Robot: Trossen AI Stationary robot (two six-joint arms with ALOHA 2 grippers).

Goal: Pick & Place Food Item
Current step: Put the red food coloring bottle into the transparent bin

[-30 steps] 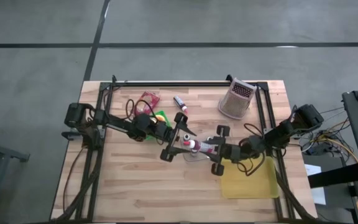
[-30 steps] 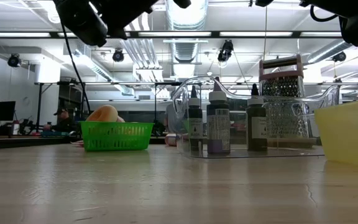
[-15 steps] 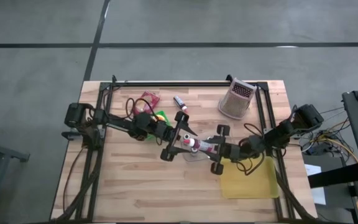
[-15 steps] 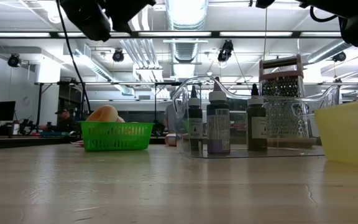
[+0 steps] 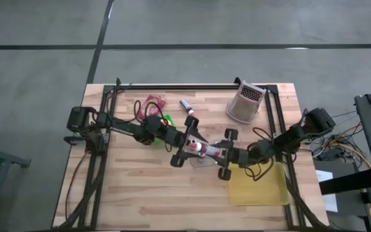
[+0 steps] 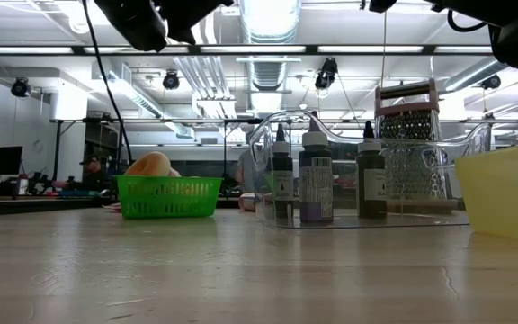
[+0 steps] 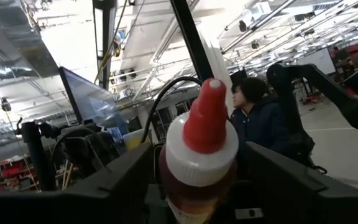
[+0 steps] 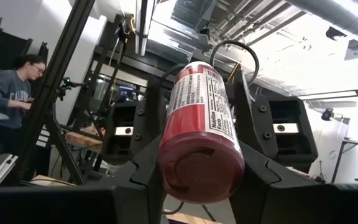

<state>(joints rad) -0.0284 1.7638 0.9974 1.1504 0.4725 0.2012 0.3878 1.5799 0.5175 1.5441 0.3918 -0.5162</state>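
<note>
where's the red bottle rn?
High view: the bottle is mid-table, held above the clear tray between the left tool and right tool, only the right gripping it.

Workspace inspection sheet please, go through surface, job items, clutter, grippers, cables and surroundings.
Surface: wooden table, dry.
Job's things: red-capped sauce bottle held above the clear tray of dark bottles; green basket with a bread roll.
Clutter: metal grater, yellow bin, red packet, small tube.
Grippers: left gripper at the bottle's cap end, right gripper at its base end.
Cables: loops at both arm bases.
Surroundings: seated people beyond the table.
</note>
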